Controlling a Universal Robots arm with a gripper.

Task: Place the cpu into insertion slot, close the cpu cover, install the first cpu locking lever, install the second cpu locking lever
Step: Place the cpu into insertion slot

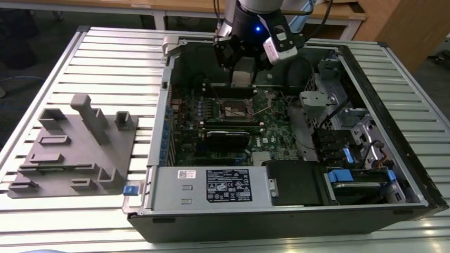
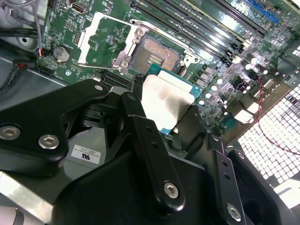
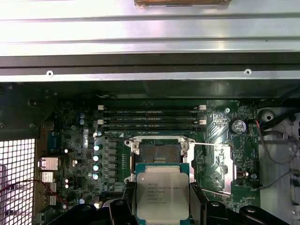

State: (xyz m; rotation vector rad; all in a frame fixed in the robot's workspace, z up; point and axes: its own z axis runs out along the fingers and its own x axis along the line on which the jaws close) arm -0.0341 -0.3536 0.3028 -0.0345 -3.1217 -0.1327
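Cpu: square, silver-topped, green-edged.

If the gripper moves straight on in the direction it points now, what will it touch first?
Probably the open insertion slot: the cpu in the gripper sits just short of it. Depth is unclear, so the slot's near rim might come first.

Silver slatted table, wooden desks behind — dark floor, wooden panel beyond
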